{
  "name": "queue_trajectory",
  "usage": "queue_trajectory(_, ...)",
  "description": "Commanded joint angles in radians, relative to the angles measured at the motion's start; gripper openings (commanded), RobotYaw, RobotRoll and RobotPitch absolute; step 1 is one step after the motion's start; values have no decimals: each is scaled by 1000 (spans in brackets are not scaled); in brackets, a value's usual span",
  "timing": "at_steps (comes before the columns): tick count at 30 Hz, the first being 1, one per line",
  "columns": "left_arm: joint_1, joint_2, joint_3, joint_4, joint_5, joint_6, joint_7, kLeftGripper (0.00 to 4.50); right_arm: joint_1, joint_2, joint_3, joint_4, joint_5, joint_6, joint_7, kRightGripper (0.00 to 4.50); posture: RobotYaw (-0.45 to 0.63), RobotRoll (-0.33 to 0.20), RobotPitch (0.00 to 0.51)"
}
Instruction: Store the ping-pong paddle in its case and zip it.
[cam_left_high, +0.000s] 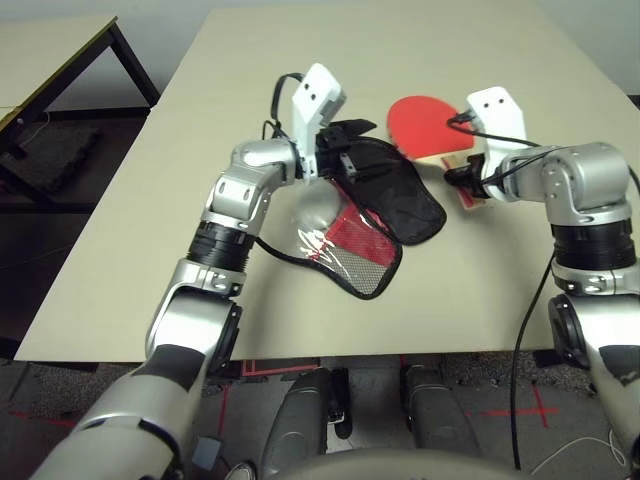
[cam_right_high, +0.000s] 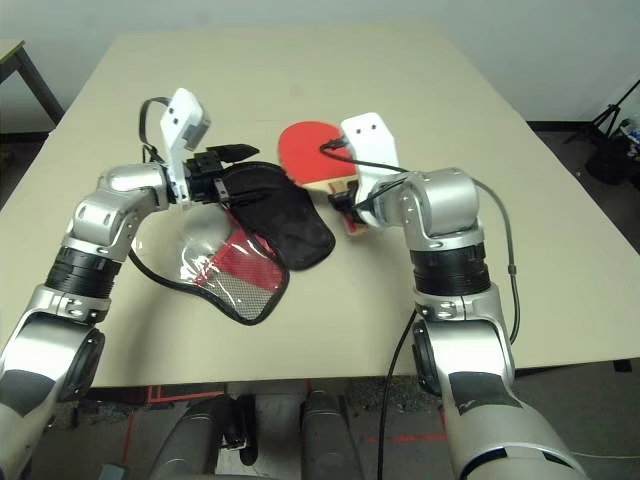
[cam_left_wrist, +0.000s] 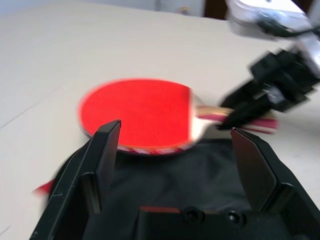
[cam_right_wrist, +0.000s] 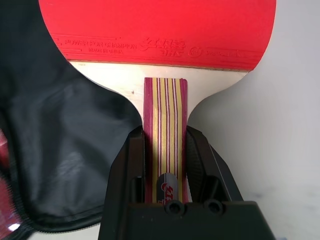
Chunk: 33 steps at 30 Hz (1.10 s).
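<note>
So, your ping-pong paddle (cam_right_wrist: 159, 35) is clamped by its striped wooden handle in the right gripper (cam_right_wrist: 165, 150): both black fingers press the handle's two sides, and the red blade sticks out past the fingertips. From the head camera the paddle's red face (cam_left_high: 420, 122) sits at about 1 o'clock on the table (cam_left_high: 150, 200), with the gripper just behind it at roughly 4 o'clock from the blade.

The case (cam_left_high: 385, 200) lies right beside it, at about 8 o'clock from the blade. It's flopped open: the black-lined flap faces up next to the paddle, and the red half with the clear panel and mesh patch (cam_left_high: 345, 250) trails off toward 7 o'clock. In the right wrist view the black lining runs right alongside the paddle's shoulder, with the blade's edge overlapping the case's rim.

Your left gripper (cam_left_wrist: 175, 145) is spread wide with nothing between its fingers. It hangs over the black flap's far end, at about 9 o'clock from the paddle, pointing across at the blade. I can't tell whether it touches the fabric.
</note>
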Motion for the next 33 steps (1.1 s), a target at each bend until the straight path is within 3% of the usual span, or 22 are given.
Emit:
queue_trajectory(1, 50, 31, 28, -36, 2, 32, 31, 4500, -27, -8, 54, 24, -3, -53, 60, 1120, -4, 0, 120)
queue_trajectory(3, 80, 50, 40, -59, 4, 39, 52, 4500, -34, -8, 85, 52, -12, -91, 96, 1120, -4, 0, 120)
queue_trajectory(4, 98, 57, 51, -71, 1, 47, 67, 4500, -36, -6, 98, 63, -17, -104, 107, 1120, 56, 0, 118)
queue_trajectory(8, 143, 65, 80, -112, -10, 78, 114, 4500, -48, 5, 125, 112, -39, -142, 134, 1120, 56, 0, 118)
queue_trajectory(13, 184, 64, 99, -167, -17, 109, 151, 4500, -71, 40, 112, 117, -45, -93, 133, 1120, 99, 0, 116)
queue_trajectory(33, 140, 53, 94, -111, -16, 78, 160, 4500, -18, 55, 82, 30, -52, 9, 87, 1120, 67, 0, 111)
